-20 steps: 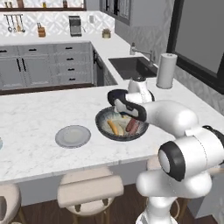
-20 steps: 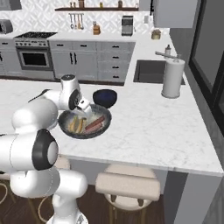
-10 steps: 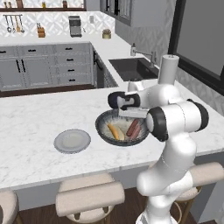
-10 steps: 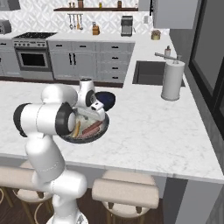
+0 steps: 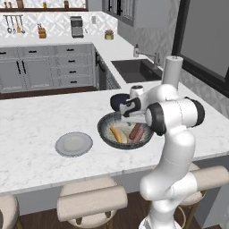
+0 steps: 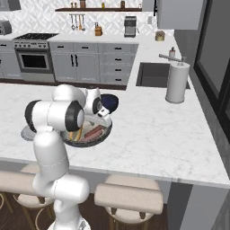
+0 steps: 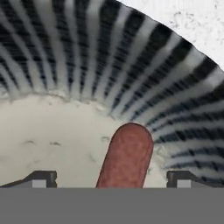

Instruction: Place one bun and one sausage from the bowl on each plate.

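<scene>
The wide dark bowl (image 5: 105, 126) sits on the white counter and holds reddish sausages (image 5: 136, 131) and a yellow-brown bun (image 5: 116, 134). My gripper (image 5: 128, 118) hangs open low over the bowl's far side. In the hand view, a sausage's rounded end (image 7: 127, 157) lies on the pale bowl floor between the two fingertips (image 7: 42, 178), apart from both. The striped bowl wall (image 7: 131, 65) rises behind it. A grey plate (image 5: 74, 144) lies bare to the left of the bowl. From the right base view, the bowl (image 6: 102, 138) and its sausages (image 6: 94, 132) are partly behind my arm.
A small dark navy bowl (image 5: 119, 101) stands just behind the big bowl, close to my hand. A paper towel roll (image 6: 176, 83) and the sink (image 6: 155, 74) are further back right. Stools (image 5: 91, 203) line the counter's near edge.
Both base views have shifted, so the camera moved and the bowl and plate now sit differently in frame. My arm stands more upright. The gripper stays open over the bowl.
</scene>
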Robot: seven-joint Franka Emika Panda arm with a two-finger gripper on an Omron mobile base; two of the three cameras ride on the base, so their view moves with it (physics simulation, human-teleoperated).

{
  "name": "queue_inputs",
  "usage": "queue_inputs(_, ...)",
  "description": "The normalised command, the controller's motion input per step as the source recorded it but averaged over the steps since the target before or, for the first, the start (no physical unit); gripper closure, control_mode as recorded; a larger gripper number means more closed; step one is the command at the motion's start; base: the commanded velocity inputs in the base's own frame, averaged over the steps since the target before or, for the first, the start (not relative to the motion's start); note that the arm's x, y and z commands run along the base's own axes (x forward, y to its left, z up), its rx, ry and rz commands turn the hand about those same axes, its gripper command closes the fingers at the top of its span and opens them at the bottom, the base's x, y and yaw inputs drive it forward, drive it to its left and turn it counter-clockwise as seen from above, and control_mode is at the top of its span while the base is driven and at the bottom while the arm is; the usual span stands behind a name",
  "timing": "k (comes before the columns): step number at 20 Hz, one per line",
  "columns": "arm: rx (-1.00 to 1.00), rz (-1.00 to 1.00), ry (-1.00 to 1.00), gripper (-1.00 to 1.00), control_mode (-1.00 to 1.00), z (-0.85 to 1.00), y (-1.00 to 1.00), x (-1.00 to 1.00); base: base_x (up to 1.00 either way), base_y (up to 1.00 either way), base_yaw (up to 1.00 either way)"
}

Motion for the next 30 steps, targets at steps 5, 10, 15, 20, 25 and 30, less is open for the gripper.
queue_inputs(5,-0.06,0.0,-0.17,-1.0,-1.0,-0.55,0.0,0.05,0.0,0.0,0.0)
queue_inputs(10,-0.01,0.0,-0.01,1.0,-1.0,-0.06,0.0,0.0,0.0,0.0,0.0)
queue_inputs(15,0.03,0.0,-0.11,1.0,-1.0,0.44,-0.02,-0.44,0.0,0.0,0.0)
queue_inputs(20,0.05,0.0,-0.1,1.0,-1.0,0.98,-0.03,-0.97,0.0,0.0,0.0)
queue_inputs(25,0.16,0.0,-0.17,1.0,-1.0,0.97,0.03,-1.0,0.0,0.0,0.0)
queue_inputs(30,0.0,0.0,0.0,1.0,1.0,0.0,0.0,0.0,-0.54,0.92,0.0)
